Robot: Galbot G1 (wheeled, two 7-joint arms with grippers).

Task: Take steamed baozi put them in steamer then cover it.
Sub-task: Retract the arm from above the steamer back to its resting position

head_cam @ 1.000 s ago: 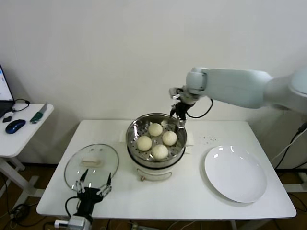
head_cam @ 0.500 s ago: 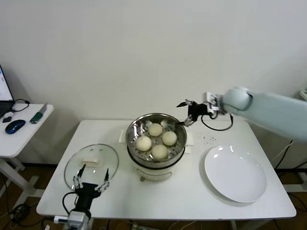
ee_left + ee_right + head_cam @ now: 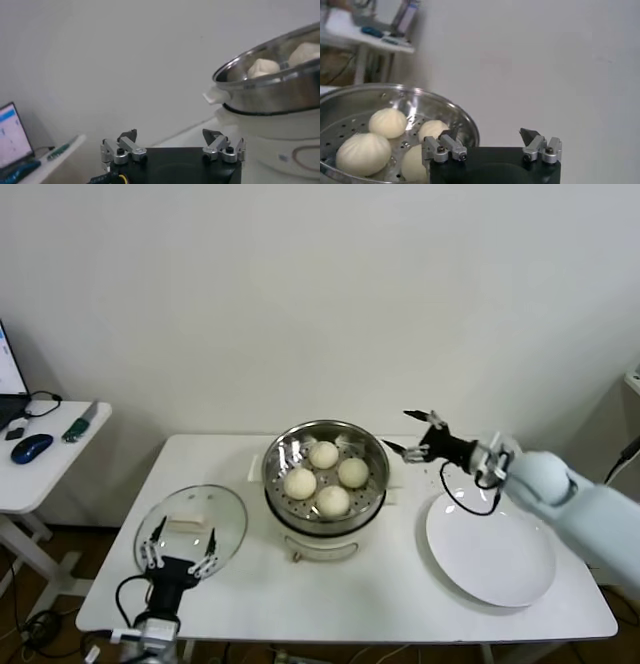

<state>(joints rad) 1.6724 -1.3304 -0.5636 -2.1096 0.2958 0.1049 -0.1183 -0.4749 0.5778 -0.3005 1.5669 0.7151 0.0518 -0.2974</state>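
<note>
Four baozi (image 3: 326, 477) in steamer (image 3: 326, 496), left of right tool (image 3: 414, 436)

The right arm reaches in from the table's right side, forearm low over its back right part, the right gripper (image 3: 413, 437) held above the surface with jaws spread wide and empty. The left gripper (image 3: 180, 546) hangs at the table's front left edge, fingers pointing up, likewise open and empty.
</note>
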